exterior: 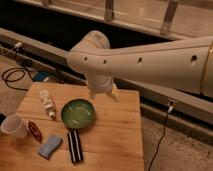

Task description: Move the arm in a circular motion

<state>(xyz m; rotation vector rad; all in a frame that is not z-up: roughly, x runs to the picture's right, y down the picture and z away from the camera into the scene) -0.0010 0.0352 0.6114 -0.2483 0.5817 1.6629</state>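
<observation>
The arm [150, 62] seems still, end effector [104, 90] just behind the bowl [78, 113] (grip: cannot tell); next, stay above the table [120, 135].

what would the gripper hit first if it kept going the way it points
Probably the bare wooden table just behind the green bowl. The gripper hangs from the arm over the table's far side, pointing down; depth is unclear, so it might catch the bowl's rim.

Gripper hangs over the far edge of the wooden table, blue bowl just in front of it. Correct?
No. The camera view shows the bowl is green, not blue. The gripper does hang over the far edge of the wooden table, with the bowl just in front of it.
</observation>
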